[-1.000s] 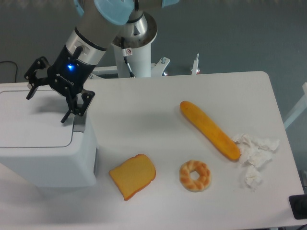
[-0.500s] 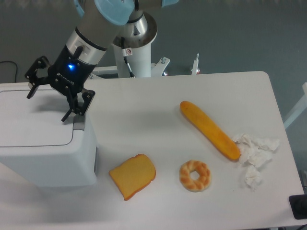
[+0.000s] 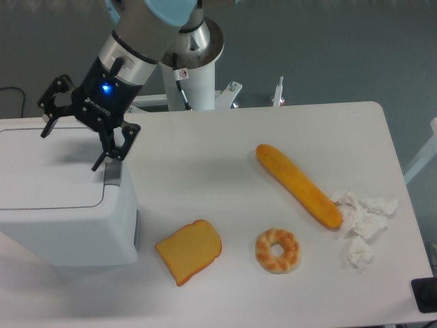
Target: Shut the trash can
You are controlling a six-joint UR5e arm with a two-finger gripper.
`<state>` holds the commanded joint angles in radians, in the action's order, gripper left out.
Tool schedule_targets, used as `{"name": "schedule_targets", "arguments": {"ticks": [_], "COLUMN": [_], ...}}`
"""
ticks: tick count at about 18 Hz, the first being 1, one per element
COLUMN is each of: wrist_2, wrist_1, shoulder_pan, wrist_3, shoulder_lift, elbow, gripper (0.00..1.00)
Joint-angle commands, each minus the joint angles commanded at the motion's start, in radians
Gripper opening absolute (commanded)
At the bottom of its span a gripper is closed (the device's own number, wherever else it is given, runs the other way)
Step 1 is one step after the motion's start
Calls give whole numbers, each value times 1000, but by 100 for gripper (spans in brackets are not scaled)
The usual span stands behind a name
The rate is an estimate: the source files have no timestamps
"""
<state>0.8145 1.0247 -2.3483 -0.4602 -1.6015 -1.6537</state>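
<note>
The trash can [image 3: 61, 212] is a big white boxy bin at the left of the table. Its flat lid [image 3: 48, 171] lies down flat on top, and a grey latch [image 3: 113, 173] sits at the lid's right edge. My gripper [image 3: 70, 147] hovers over the lid's rear right part, fingers spread wide and open, nothing between them. One fingertip [image 3: 97, 166] hangs just above the latch and the other [image 3: 44, 132] is near the lid's back edge.
A slice of toast [image 3: 189, 251] lies right of the bin. A bagel [image 3: 277, 250], a long baguette [image 3: 298, 185] and crumpled white paper [image 3: 360, 220] lie on the white table [image 3: 205, 157]. The arm's base [image 3: 194, 55] stands behind the table.
The gripper has lifted slightly and drifted a little right above the lid. The lid and the food items have not moved.
</note>
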Motion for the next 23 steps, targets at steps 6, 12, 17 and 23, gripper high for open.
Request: {"name": "schedule_targets", "arguments": {"ticks": [6, 12, 17, 23], "wrist_2": [8, 30, 243, 481], "wrist_1": [-6, -5, -3, -3], "shoulder_pan": [-153, -258, -302, -342], "wrist_3": [-110, -339, -466, -491], "shoulder_lift": [6, 5, 17, 52], "elbow": [35, 43, 26, 14], "gripper": [100, 100, 100, 100]}}
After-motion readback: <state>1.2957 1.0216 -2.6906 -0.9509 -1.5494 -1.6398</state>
